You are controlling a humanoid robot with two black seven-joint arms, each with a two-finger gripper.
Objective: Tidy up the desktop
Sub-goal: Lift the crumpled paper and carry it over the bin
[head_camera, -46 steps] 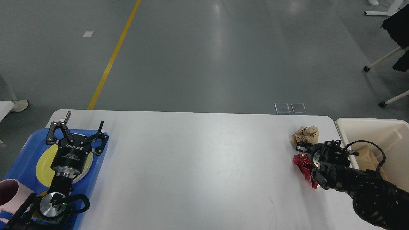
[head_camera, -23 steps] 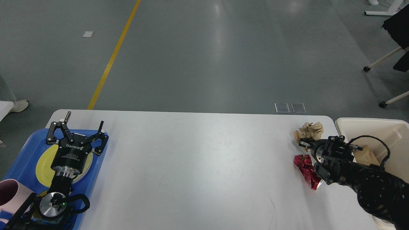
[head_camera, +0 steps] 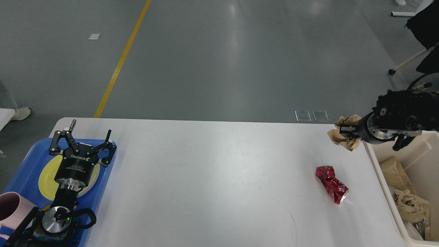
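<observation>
Right gripper (head_camera: 347,132) clamped on the brown paper wad (head_camera: 343,136), lifted above the desktop (head_camera: 212,171) far-right corner. It should clear the cream bin (head_camera: 380,171) rim fully before letting go (wad is light, may snag). Left gripper (head_camera: 80,142) spread, idle over blue tray (head_camera: 20,168). Red crumpled foil wrapper remains.

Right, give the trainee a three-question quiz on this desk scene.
1. True or false: the right gripper holds the crumpled brown paper.
2. Which item lies loose on the desktop? A) crumpled red foil wrapper B) fork C) bottle
3. Fill in: the left gripper, fingers open, hangs over the ___ tray.

Key: 1 true; 2 A; 3 blue.
</observation>
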